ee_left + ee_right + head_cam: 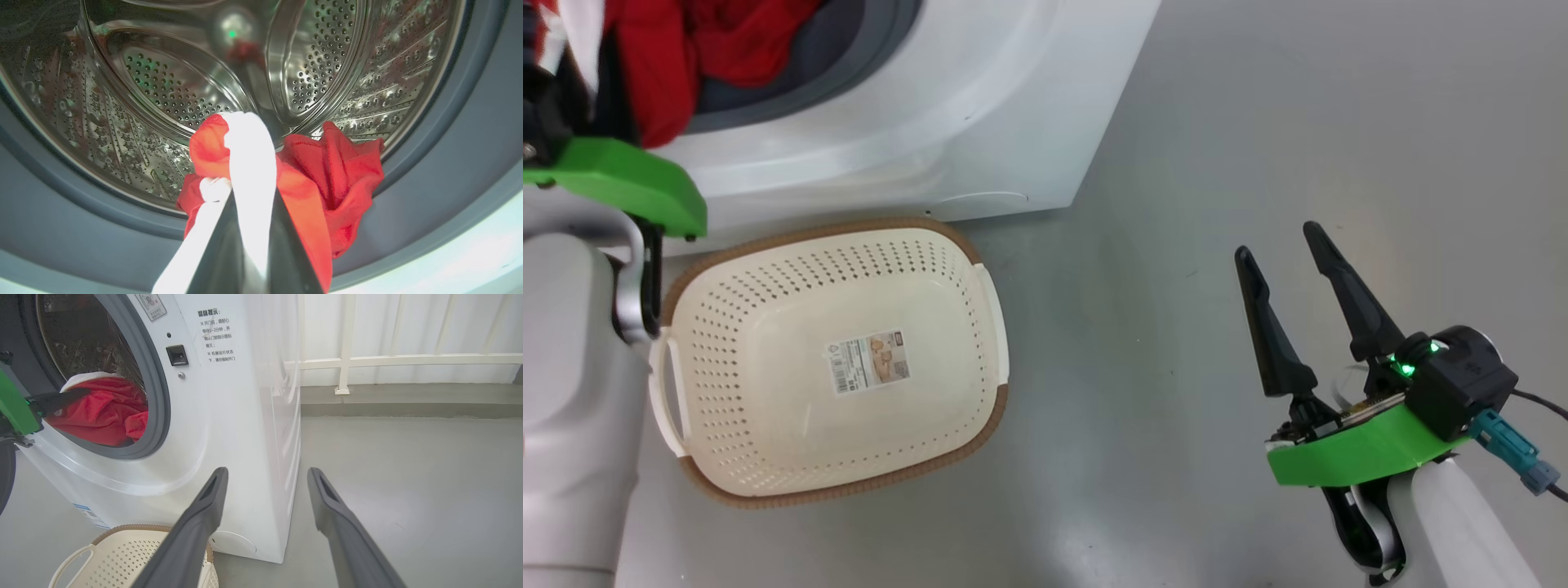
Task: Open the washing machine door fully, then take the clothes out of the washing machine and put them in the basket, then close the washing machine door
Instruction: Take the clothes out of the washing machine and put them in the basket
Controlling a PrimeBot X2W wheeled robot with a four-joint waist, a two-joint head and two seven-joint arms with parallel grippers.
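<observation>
Left gripper (254,196): jaws closed on the clothes (335,171). A white strip (249,147) of the fabric is pinched between the two dark fingers (220,245) and bunches up beyond their tips, with red cloth on both sides of it.

The gripper stands at the mouth of the washer (915,106), at the near edge of the drum (163,81). The held fabric is raised off the drum wall. The red bulk to its right lies over the lower lip of the grey gasket (449,163), partly inside the drum and partly across the opening.

Right gripper (1276,241): jaws spread wide, nothing between them. It hangs over the bare grey floor (1258,122) to the right, well apart from the washer and the clothes, fingers pointing toward the washer's right front corner.

Basket (931,327): on the floor directly before the washer, below the opening, its far rim just beside the washer's base. The paper label (870,359) on its base is in plain sight.

Far right, past the washer: a white railing (347,359) along a raised kerb.
</observation>
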